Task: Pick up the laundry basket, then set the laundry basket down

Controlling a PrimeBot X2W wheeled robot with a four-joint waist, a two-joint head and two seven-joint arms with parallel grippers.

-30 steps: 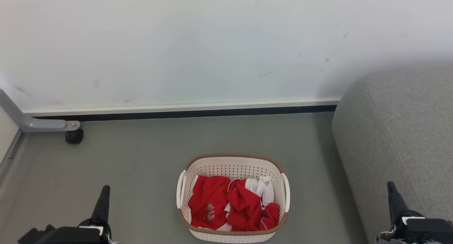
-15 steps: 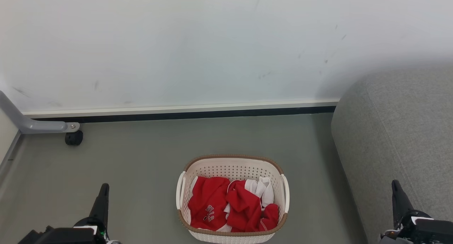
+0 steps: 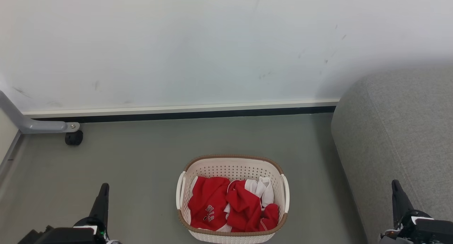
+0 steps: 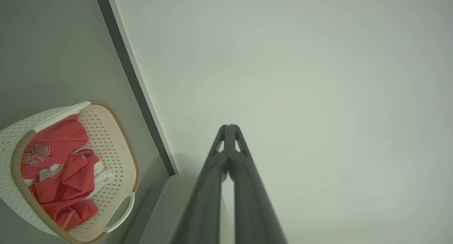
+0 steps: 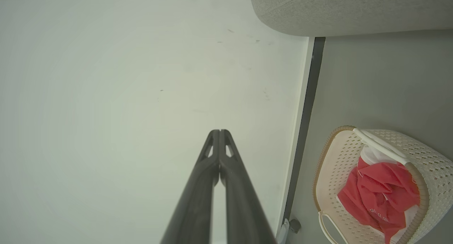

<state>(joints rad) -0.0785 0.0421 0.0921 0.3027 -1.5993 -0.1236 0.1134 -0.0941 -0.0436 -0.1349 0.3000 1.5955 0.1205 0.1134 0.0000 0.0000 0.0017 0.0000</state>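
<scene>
On floor (image 3: 141, 173): laundry basket (image 3: 233, 169), red clothes (image 3: 244, 205) inside. Left gripper (image 3: 103, 187) at basket's 9 o'clock, right gripper (image 3: 394, 184) at 3 o'clock, both well apart from it; each has tips pressed together, empty.

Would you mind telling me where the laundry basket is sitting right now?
In the head view the laundry basket sits on the grey floor at lower centre, between the left gripper and the right gripper, with the grey couch to its right.

My head camera looks forward and down at the floor (image 3: 141, 173), with the basket (image 3: 233, 168) near the bottom edge. Both wrist cameras face the wall (image 4: 318, 77) from well back. All three views share the basket.
</scene>
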